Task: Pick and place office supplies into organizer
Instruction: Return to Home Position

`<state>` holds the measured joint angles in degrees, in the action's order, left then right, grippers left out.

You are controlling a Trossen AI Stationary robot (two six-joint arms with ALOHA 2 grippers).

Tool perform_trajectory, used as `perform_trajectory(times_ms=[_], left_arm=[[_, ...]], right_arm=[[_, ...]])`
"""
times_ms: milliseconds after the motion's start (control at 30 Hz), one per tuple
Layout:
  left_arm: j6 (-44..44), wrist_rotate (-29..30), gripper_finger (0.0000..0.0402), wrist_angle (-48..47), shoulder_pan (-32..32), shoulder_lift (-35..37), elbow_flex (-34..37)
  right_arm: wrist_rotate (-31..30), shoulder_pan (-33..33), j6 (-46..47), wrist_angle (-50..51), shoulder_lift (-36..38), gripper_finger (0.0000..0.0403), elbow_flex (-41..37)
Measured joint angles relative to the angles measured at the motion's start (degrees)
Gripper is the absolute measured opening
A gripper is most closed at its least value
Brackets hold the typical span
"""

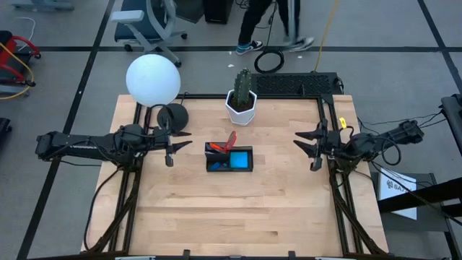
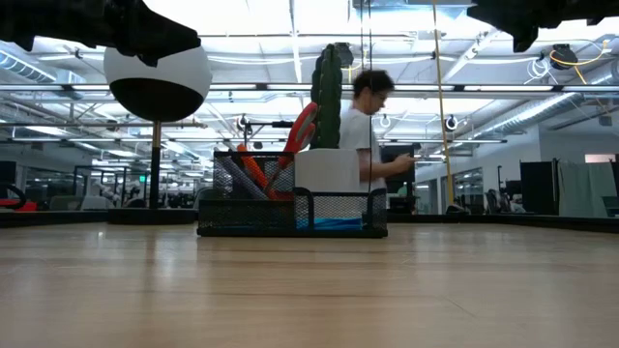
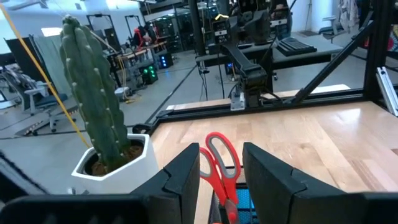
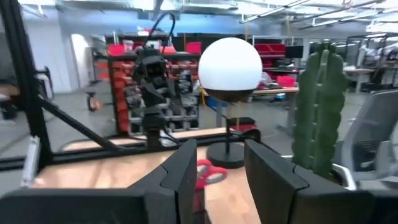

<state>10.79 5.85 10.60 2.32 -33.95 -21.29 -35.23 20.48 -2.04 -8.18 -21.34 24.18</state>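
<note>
Now: light wood tabletop (image 1: 216, 217), open workshop around, grey floor, office chair (image 1: 148, 22) behind. Low view only: person's head past far edge, organizer's mesh walls. High view only: both grippers whole. Organizer (image 1: 229, 159) mid-tabletop, red scissors (image 1: 229, 139) and blue pad (image 1: 240, 158) inside. Left gripper (image 1: 184, 139), right gripper (image 1: 302, 142) both released, empty, flanking organizer, apart from it.
</note>
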Motion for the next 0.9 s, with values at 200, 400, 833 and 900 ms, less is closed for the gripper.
perform_trajectory(times_ms=[200, 400, 833, 900], left_arm=[[0.1, 0.0, 0.0129, -1.5, 0.0, 0.6, 0.1], [-0.3, 0.1, 0.0129, -2.8, 0.3, 1.7, 0.1], [0.0, 0.1, 0.0129, -3.3, 0.3, 1.9, 0.2], [0.0, 0.1, 0.0129, -1.9, 0.3, 1.9, 1.1]], right_arm=[[-3.7, 2.5, -1.6, 0.7, 0.9, 0.0125, 0.0], [-3.8, 4.7, -1.7, 2.7, 5.0, 0.0124, -0.4], [-6.7, 4.9, -3.7, 2.5, 21.1, 0.0124, -8.4], [-6.8, 4.9, -4.4, 1.5, 21.2, 0.0125, -9.0]])
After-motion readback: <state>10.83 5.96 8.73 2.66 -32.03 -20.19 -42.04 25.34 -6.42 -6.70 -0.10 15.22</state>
